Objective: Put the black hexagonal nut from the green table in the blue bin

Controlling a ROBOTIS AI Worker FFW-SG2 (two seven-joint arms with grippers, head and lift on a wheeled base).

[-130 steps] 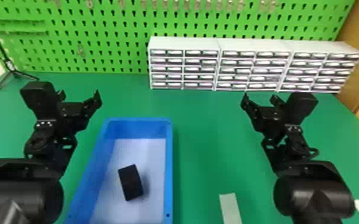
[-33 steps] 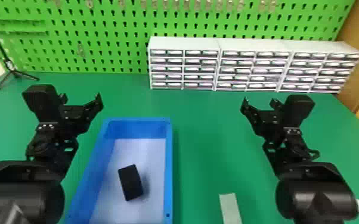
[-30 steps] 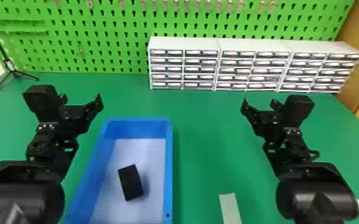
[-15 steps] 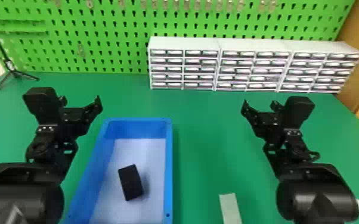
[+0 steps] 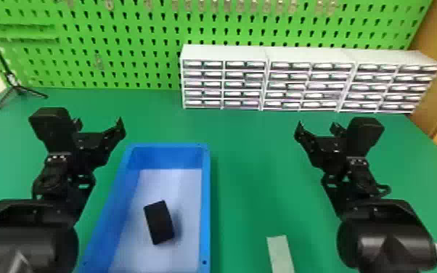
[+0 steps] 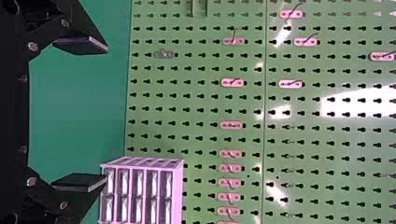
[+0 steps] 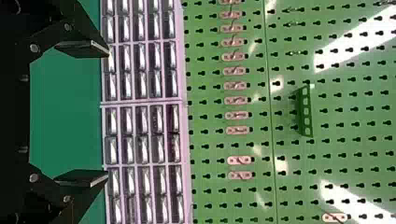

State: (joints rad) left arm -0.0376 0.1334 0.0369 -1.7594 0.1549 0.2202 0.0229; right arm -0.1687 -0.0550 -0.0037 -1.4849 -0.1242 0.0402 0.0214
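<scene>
The left black two-fingered gripper [image 5: 99, 124] hung above the green table [image 5: 250, 170], its fingers spread apart. Just right of it sat the open blue rectangular bin [image 5: 205, 203], and on its pale floor lay a black oblong block [image 5: 159, 222]; whether that was the hexagonal nut, I could not tell. Beyond a flat pale strip [image 5: 280, 252] hung the right black two-fingered gripper [image 5: 317, 127], fingers also spread
</scene>
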